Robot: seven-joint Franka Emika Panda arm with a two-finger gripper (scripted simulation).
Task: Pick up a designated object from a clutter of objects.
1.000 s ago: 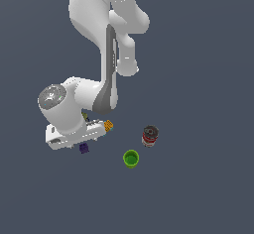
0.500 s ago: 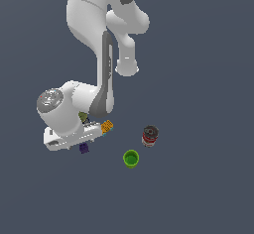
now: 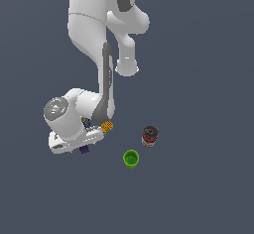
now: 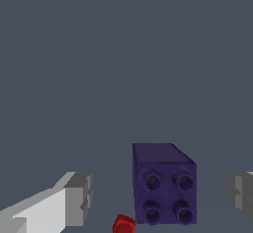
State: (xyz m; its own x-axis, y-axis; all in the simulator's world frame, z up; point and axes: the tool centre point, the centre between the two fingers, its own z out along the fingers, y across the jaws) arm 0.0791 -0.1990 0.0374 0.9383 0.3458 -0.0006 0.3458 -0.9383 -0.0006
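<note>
The designated object, a small dark purple cube (image 4: 164, 183) with four studs on one face, stands between my two grey fingertips (image 4: 79, 198) in the wrist view, with gaps on both sides. My gripper (image 4: 160, 195) is open around it without touching. In the exterior view the purple cube (image 3: 84, 149) peeks out just under the white hand (image 3: 74, 140), which hides the fingers. Of the clutter, an orange patterned box (image 3: 107, 126) shows beside the hand, partly covered by the arm.
A red can with a dark top (image 3: 149, 136) and a bright green cup (image 3: 131, 158) stand to the exterior view's right of the hand. A tiny red dot (image 4: 123, 224) lies just by the cube. The floor is plain dark grey.
The hand has shifted very slightly lower over the cube; the cube and the other items have not moved.
</note>
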